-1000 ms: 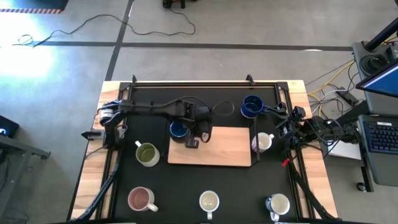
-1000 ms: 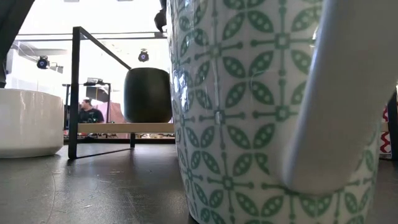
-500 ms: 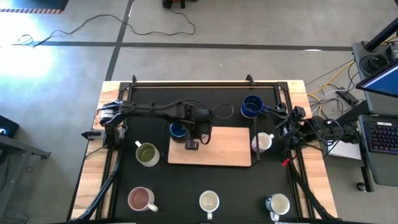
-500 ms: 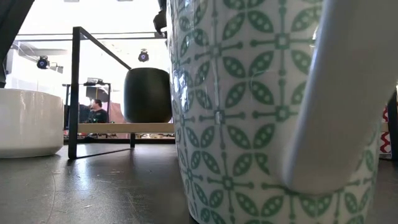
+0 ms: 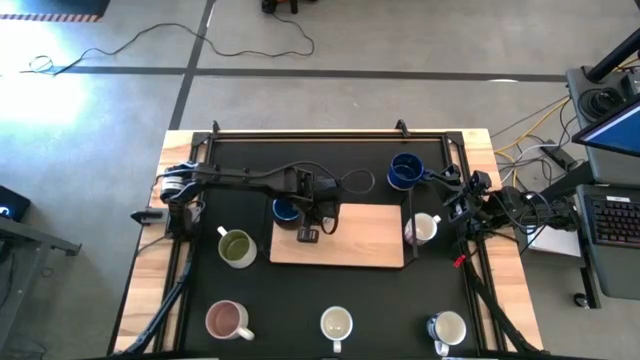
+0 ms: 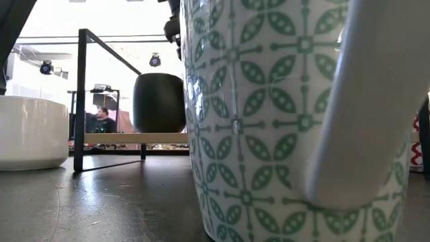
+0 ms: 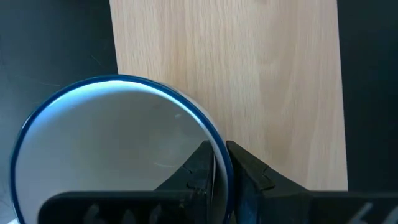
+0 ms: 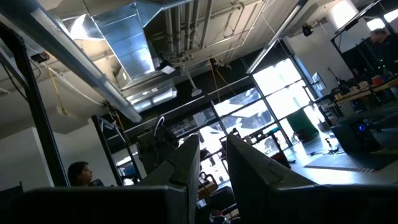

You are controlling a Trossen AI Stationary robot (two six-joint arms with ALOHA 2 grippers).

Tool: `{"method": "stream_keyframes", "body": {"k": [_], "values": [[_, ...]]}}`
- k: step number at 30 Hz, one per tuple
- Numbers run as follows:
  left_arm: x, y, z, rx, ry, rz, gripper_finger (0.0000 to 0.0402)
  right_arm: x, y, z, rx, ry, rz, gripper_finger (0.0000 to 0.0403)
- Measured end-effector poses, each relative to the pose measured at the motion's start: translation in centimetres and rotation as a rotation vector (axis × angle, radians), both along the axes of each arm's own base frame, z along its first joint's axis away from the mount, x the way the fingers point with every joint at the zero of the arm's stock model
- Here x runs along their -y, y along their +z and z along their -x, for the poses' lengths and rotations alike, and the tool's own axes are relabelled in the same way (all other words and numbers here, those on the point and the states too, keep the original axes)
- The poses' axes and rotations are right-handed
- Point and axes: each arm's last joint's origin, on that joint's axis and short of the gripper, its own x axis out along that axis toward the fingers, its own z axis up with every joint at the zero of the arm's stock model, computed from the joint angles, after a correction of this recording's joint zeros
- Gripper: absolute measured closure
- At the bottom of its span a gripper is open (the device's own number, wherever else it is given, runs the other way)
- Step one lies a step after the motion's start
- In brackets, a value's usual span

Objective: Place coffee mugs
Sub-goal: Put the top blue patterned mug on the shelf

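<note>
Glossy glazed ceramic blue mug (image 7: 118, 149), pale matt wood-grain board (image 7: 249, 81); smooth black matt table mat (image 5: 380, 300)

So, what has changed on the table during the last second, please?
Very little. The left gripper stays pinched on the rim of the blue mug at the wooden board's left edge; its arm's wrist drew back slightly toward the left. The mug has not visibly moved. The right gripper stays parked at the table's right side, holding nothing. The other mugs stand where they were.
</note>
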Motion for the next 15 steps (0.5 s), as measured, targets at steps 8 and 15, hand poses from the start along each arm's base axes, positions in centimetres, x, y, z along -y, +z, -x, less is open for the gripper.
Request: {"method": "stream_keyframes", "body": {"k": [8, 15], "values": [[0.17, 0.00, 0.00, 0.000, -0.013, 0.025, 0.0383, 0.00, 0.00, 0.00, 0.000, 0.000, 0.000, 0.0335], [0.41, 0.00, 0.00, 0.000, -0.026, 0.038, 0.0383, 0.00, 0.00, 0.00, 0.000, 0.000, 0.000, 0.0335]]}}
